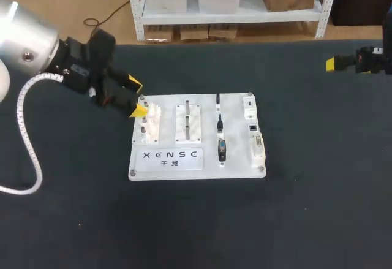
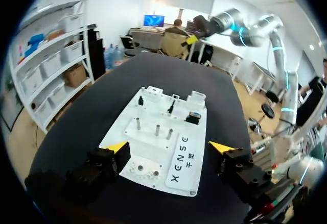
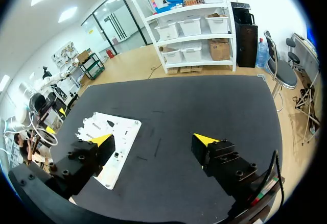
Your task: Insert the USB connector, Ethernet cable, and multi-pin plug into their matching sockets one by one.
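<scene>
A white board lies mid-table. In a column on it stand the small black USB connector, the Ethernet plug and the larger multi-pin plug, with their sockets along the board's right edge. My left gripper hovers open over the board's upper-left corner. In the left wrist view that gripper straddles the near end of the board, nothing between its fingers, and the plugs lie ahead. My right gripper is open and empty, far right of the board.
Metal pegs stand on two raised white blocks on the board's left half, close under my left gripper. A white corrugated cable loops from the left arm over the dark table. The right arm hangs near the far right edge.
</scene>
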`<state>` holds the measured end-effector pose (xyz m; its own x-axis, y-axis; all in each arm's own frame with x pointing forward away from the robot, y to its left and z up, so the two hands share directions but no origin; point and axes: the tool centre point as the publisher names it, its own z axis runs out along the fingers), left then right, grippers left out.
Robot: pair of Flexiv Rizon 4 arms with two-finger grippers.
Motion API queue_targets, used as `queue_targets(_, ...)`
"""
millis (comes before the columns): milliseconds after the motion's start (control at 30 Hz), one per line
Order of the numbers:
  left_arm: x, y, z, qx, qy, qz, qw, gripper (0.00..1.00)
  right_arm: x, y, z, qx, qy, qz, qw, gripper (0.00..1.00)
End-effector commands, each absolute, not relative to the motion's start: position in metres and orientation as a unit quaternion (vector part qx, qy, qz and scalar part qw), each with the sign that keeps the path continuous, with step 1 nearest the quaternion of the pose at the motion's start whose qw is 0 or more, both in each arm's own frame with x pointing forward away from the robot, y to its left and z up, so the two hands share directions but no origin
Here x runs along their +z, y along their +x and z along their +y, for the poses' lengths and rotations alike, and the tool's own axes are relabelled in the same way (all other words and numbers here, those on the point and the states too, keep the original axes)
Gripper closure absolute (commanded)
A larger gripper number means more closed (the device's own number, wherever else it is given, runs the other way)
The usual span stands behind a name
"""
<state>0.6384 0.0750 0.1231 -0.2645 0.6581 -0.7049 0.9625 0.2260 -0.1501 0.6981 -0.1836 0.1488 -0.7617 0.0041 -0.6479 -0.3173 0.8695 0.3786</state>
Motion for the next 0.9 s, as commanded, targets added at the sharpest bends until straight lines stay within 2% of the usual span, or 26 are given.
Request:
queue_targets(33, 0.12, 0.647, 0.075, -0.314, 0.676, 0.638, 0.191, 0.0, 0.149, 0.698, -0.184, 0.24, -0.086, 0.907, 0.334, 0.0)
queue_targets(500, 0.118, 0.65, 0.086, -0.297, 0.615, 0.694, 0.225, 0.0, 0.149, 0.698, -0.184, 0.24, -0.086, 0.907, 0.334, 0.0)
queue_targets(900, 0.118, 0.652, 0.087, -0.293, 0.602, 0.708, 0.225, 0.0, 0.149, 0.698, -0.184, 0.24, -0.086, 0.907, 0.334, 0.0)
